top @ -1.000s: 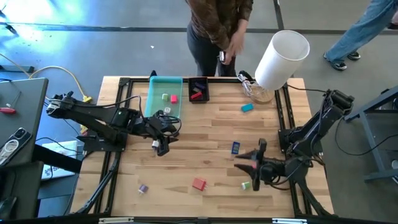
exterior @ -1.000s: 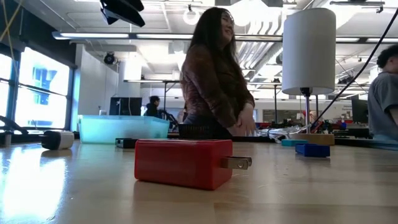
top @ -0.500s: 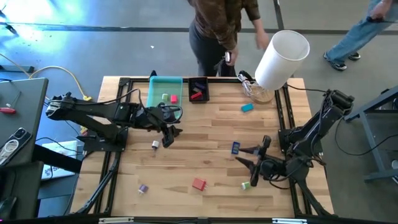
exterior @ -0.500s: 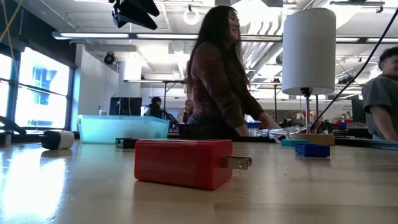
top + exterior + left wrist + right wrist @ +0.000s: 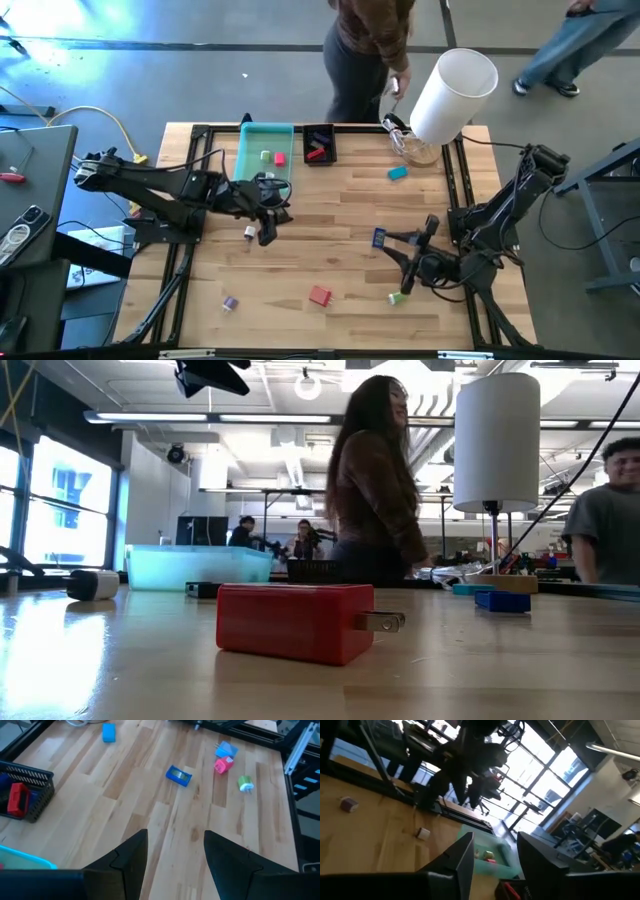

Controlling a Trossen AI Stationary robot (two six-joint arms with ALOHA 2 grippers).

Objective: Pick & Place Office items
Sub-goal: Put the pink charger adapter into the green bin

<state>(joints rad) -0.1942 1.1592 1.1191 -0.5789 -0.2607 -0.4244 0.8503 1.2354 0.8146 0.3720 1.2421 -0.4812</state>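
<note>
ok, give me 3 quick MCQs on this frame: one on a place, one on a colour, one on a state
1. Where does the red plug block lie?
A. in the teal tray
B. on the bare table, near the front edge
C. in the black basket

2. What colour is the piece lying beside the right gripper?
A. green
B. white
C. purple

3. How is the left gripper?
A. shut on a blue piece
B. open with nothing between its fingers
C. shut on the white piece

Answers:
1 B: the high view shows it alone on the wood, far from the teal tray and the black basket.
2 A: a green piece sits by that gripper.
3 B: the left wrist view shows bare wood between the spread fingers.
</note>
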